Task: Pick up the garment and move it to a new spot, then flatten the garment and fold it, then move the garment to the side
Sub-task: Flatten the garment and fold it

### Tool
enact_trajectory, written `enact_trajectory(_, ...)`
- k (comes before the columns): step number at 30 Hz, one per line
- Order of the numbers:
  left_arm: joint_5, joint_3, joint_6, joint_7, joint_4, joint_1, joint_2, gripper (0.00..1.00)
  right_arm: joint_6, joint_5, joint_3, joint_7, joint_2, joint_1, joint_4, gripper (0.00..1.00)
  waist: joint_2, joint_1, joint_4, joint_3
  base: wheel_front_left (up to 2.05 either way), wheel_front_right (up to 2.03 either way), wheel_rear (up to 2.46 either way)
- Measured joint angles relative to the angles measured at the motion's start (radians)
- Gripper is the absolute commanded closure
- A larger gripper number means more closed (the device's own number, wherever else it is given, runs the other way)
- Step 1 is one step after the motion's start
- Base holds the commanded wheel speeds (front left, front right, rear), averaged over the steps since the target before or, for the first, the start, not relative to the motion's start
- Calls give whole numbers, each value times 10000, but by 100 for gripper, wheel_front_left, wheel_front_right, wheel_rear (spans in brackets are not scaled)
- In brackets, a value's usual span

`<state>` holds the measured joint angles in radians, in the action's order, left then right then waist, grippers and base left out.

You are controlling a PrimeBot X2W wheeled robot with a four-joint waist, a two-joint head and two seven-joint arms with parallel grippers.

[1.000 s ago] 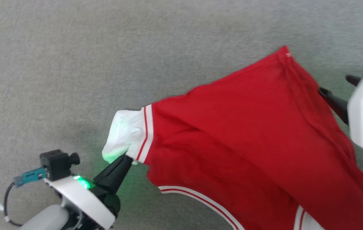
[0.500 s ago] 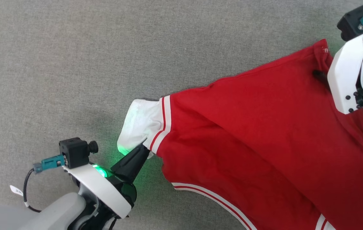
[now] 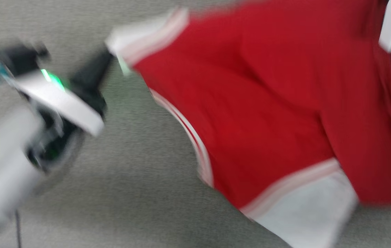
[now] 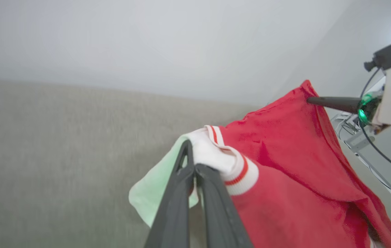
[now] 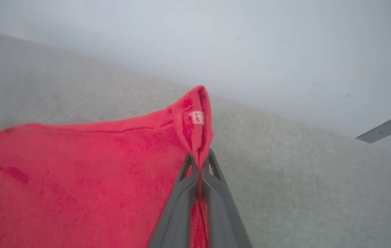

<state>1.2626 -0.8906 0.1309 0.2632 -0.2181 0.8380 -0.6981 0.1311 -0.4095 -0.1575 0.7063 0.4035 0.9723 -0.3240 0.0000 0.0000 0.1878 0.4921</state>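
**Booth:** Quick one, what have your claws got?

**Me:** Both are clenched on cloth! My left gripper (image 4: pixel 192 162), two long dark fingers pressed together, pinches the white cuff panel (image 4: pixel 216 156) of the soft bright-red fabric garment (image 3: pixel 267 103), right beside its thin red-and-white stripes.

**Booth:** And the other side?

**Me:** My right gripper (image 5: pixel 199 161) is squeezed tight on a red corner fold. The fabric runs down between the two fingers, and a small white label (image 5: pixel 197 117) sits on the peak just beyond my fingertips.

**Booth:** So where is the garment itself?

**Me:** Strung between my two claws, cuff at the left one, red corner at the right one, with the red body spreading out between them. The head view is smeared, but a second white cuff panel (image 3: pixel 305 210) shows at the low end, over the flat grey carpet-like surface (image 3: pixel 130 179).

**Booth:** Touching the surface down there?

**Me:** Can't tell, too blurred. The little green light (image 3: pixel 52 79) on my left wrist glows, and the cuff's loose flap by my fingers looks pale green
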Motion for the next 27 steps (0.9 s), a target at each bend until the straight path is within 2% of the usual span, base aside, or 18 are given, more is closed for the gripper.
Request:
enact_trajectory(4, 495, 445, 0, -2, -815, 2016, -69, 100, 0, 715, 652, -945, -493, 1487, -742, 100, 0, 0, -386, 212, 0, 0, 0)
enact_trajectory(11, 1009, 1701, 10, -4, -2932, 5651, 245, 100, 15, 2441, 2468, -3438, -1584, 4325, -2048, 100, 0, 0, -1042, 822, 0, 0, 0)
enact_trajectory(17, 934, 2550, 15, -10, -3753, 7566, 451, 100, 33, 3545, 3455, -5110, -2209, 5716, -2905, 100, 0, 0, -1512, 1110, 0, 0, 0)
enact_trajectory(22, 1432, 2763, 13, -29, -3016, 7221, 593, 100, 29, 3791, 3590, -5846, -2303, 5570, -3473, 100, 0, 0, -1582, 1016, 0, 0, 0)
enact_trajectory(27, 1912, 2378, 6, -21, -1505, 4623, 422, 100, 25, 3221, 2830, -5923, -2144, 3767, -3657, 100, 0, 0, -1480, 746, 0, 0, 0)
